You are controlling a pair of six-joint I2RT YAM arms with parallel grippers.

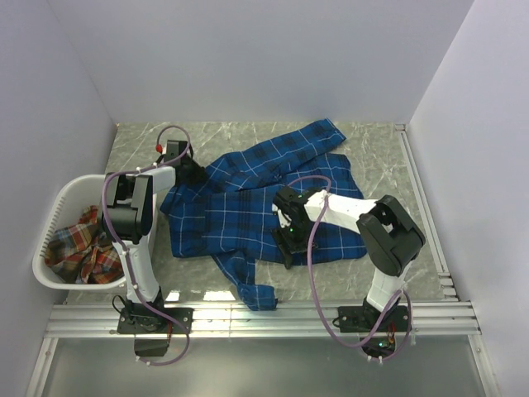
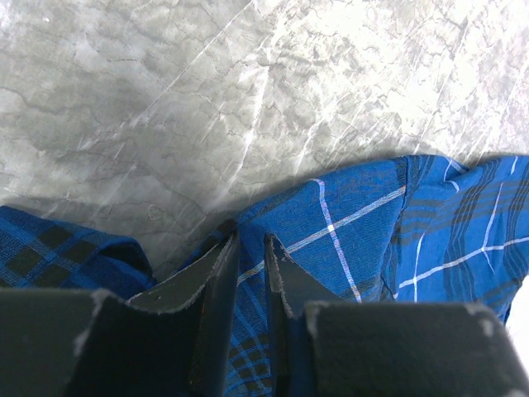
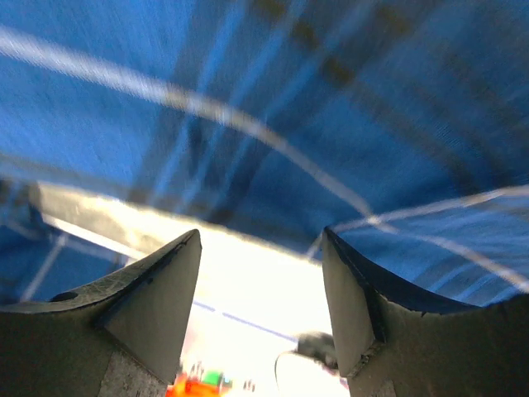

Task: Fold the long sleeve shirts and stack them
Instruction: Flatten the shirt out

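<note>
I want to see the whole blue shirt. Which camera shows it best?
The top external view: nearly the whole blue shirt lies spread out there. Left wrist shows only one edge; right wrist, a blurry close patch.

Left gripper (image 2: 250, 245) pinches blue shirt (image 2: 347, 223) on table (image 2: 207, 99).

Top view: high above near edge, looks down over whole table (image 1: 388, 157). Left wrist: close, faces table at blue shirt (image 2: 347, 223) far-left edge. Right wrist: very close, blurred, same shirt
</note>
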